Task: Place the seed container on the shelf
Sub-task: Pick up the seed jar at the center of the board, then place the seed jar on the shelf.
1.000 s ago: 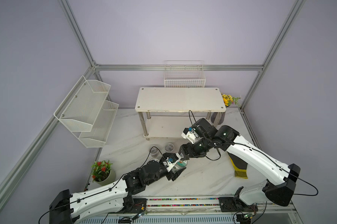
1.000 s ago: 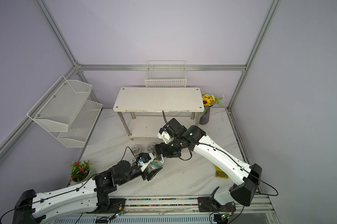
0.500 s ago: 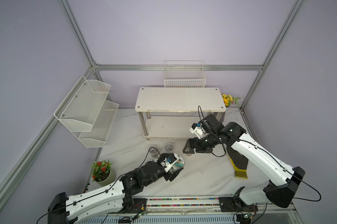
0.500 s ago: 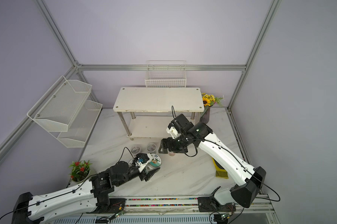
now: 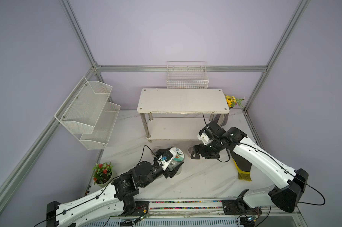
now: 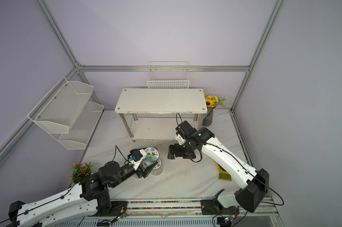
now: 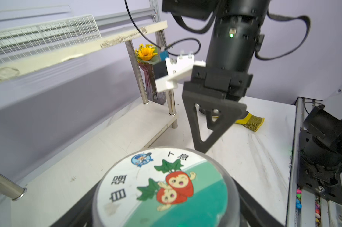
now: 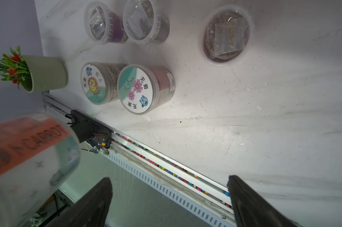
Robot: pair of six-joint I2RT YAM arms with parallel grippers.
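We are finding the seed container (image 5: pixel 177 156), a clear round tub with a cartoon-vegetable lid and a side label reading CARROT, sitting between the jaws of the left gripper (image 5: pixel 173 163). The jaws are clamping the tub's wall from both sides, below the lid. In the left wrist view the lid is filling the lower frame, with dark fingers (image 7: pixel 254 208) showing at either side. The tub is hanging in front of the shelf (image 5: pixel 183 101), apart from it and resting on neither board. In a top view another labelled tub (image 6: pixel 158 168) is showing just beneath it on the marble tabletop (image 5: pixel 205 182).

The right gripper (image 5: pixel 194 155) is hovering near the shelf's front right leg, to the right of the held tub and apart from it. Its jaws are standing wide apart, released, with only tabletop and rail showing between them in the right wrist view.

We are also noting:
- three clear lidded cups (image 8: pixel 226 33) on the tabletop
- a potted plant (image 5: pixel 103 173) at the near left corner
- a sunflower vase (image 5: pixel 230 101) beside the shelf
- a yellow and black glove (image 5: pixel 244 173) under the right arm
- a wire basket (image 5: pixel 187 78) behind the shelf
- a mesh wall rack (image 5: pixel 87 112) on the left wall
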